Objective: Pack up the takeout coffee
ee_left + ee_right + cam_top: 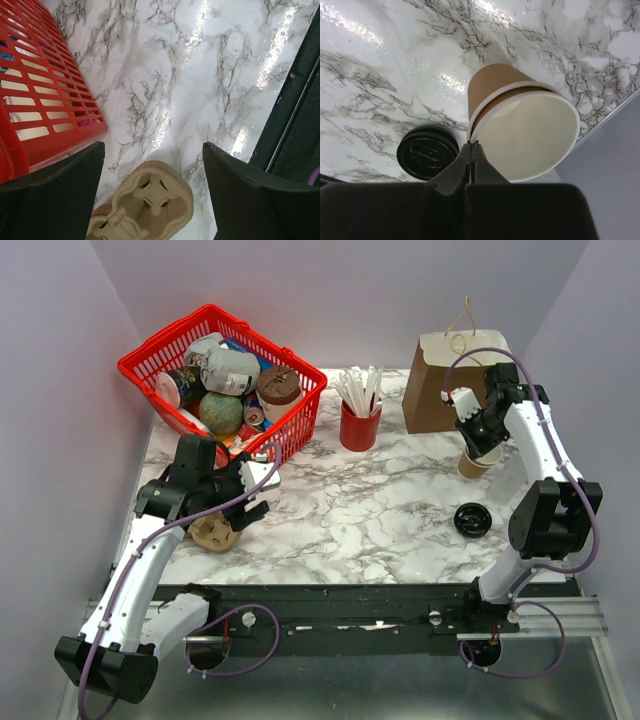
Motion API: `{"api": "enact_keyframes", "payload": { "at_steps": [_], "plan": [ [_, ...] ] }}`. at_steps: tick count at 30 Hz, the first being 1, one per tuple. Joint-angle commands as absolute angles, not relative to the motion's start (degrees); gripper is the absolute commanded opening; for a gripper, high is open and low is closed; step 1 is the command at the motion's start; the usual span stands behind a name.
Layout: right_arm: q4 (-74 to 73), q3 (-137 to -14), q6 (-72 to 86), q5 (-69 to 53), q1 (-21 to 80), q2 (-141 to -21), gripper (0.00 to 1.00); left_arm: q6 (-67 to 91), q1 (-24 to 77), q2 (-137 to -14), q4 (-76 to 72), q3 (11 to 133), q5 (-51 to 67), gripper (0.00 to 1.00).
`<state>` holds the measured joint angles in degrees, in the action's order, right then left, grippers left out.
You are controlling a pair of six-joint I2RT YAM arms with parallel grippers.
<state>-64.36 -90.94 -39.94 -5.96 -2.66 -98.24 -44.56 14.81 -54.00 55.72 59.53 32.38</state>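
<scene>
The takeout coffee, lidded, is out of view. A lidless tan paper cup (478, 462), nested in a second one (492, 85), stands at the right of the marble table. My right gripper (471, 144) is shut, its tips touching the cup's near rim; whether they pinch it I cannot tell. A loose black lid (472, 519) lies flat beside the cup (427, 152). My left gripper (152, 146) is open and hovers over a pulp cup carrier (150, 200), nothing between its fingers (55, 200).
A brown paper bag (455, 380) stands at the back right behind the cup. A red cup of white straws (360, 425) sits mid-back. A red basket (300, 410) full of items is at the back left, close to the left gripper (250, 490).
</scene>
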Motion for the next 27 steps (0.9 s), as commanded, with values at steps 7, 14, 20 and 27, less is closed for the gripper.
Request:
{"api": "enact_keyframes", "payload": {
  "at_steps": [7,14,20,27],
  "plan": [
    [-65.4,-93.3,-40.8,-5.5,-2.7,-98.0,0.01,-44.0,16.1,-53.9,54.3,59.5,32.3,0.87],
    [-62.0,-90.0,-40.6,1.6,-1.8,-97.3,0.01,-43.5,16.3,-53.9,53.4,59.1,32.4,0.88],
    [-62.8,-91.9,-39.6,0.8,-1.8,-96.6,0.01,-43.4,16.4,-53.8,53.4,58.8,32.3,0.88],
    [-69.3,-103.2,-38.8,-1.3,-0.1,-95.1,0.01,-42.5,16.6,-54.4,52.5,59.0,32.5,0.88]
  ]
}}
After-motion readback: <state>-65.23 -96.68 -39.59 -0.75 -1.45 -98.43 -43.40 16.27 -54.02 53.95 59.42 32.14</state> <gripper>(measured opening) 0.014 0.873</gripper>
